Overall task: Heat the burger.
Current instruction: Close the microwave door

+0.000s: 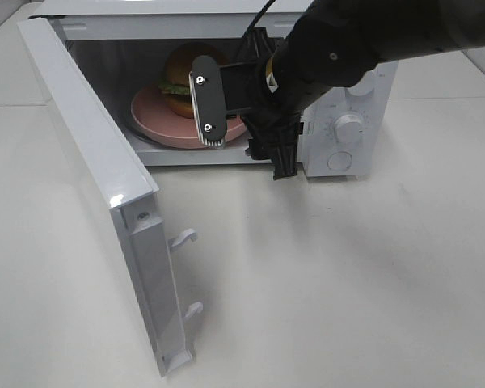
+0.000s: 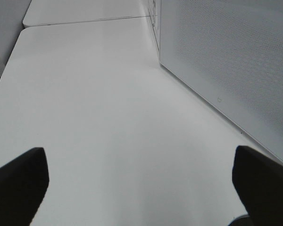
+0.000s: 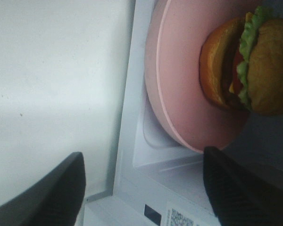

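A white table is seen under everything. At its far side a white microwave is stood, its door swung wide open toward the left of the exterior view, so the cavity is exposed. The dark R arm is brought in from the upper right across the control panel, part of which is hidden by it.

Inside the cavity a round pink plate is laid flat, and the burger is sat upright on it, toward the back: glossy brown bun, green lettuce frill, dark patty. The same plate and burger are shown close up in the R wrist view.

The R gripper is held at the cavity mouth, just in front of the plate & turned on its side. Its jaws are spread wide and nothing is gripped btwn them. Whether the plate rim is touched can't be told.

The L gripper is caught only in its own wrist view. Its jaws are wide apart, empty, over bare table beside a white dotted panel. Whether that panel is the door or a side wall can't be told.

On the control panel an upper knob and a lower knob are seen. On the door edge an upper hook and a lower hook are seen.
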Motion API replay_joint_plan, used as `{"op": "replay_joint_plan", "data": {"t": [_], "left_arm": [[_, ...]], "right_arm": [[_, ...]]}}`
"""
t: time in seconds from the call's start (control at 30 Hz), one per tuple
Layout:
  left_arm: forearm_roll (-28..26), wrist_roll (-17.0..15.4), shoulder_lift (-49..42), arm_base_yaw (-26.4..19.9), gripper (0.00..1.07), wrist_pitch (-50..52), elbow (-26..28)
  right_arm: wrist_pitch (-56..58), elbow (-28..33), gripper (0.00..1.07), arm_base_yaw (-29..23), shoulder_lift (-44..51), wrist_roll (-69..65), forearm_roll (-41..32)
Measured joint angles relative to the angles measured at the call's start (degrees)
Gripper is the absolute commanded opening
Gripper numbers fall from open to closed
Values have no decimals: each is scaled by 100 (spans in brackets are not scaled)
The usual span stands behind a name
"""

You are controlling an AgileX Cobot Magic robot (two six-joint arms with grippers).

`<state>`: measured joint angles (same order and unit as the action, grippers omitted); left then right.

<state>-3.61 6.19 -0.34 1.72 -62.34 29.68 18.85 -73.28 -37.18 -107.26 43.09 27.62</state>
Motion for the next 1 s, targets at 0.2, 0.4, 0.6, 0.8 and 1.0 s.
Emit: {"op": "replay_joint_plan", "data": {"t": [0.2, 0.4, 0.6, 0.8, 1.0], "left_arm": [[0, 0, 0, 0, 98, 0, 0], [0, 0, 0, 0, 98, 0, 0], [0, 0, 0, 0, 98, 0, 0], [0, 0, 0, 0, 98, 0, 0], [0, 0, 0, 0, 98, 0, 0]], "right_arm": [[-40, 424, 69, 132, 521, -132, -69], [-34, 882, 69, 149, 1026, -705, -92], [126, 1455, 69, 149, 1639, -1570, -92], [722, 1707, 69, 149, 2108, -2366, -138], [1444, 1725, 69, 149, 2435, -3209, -510]]}}
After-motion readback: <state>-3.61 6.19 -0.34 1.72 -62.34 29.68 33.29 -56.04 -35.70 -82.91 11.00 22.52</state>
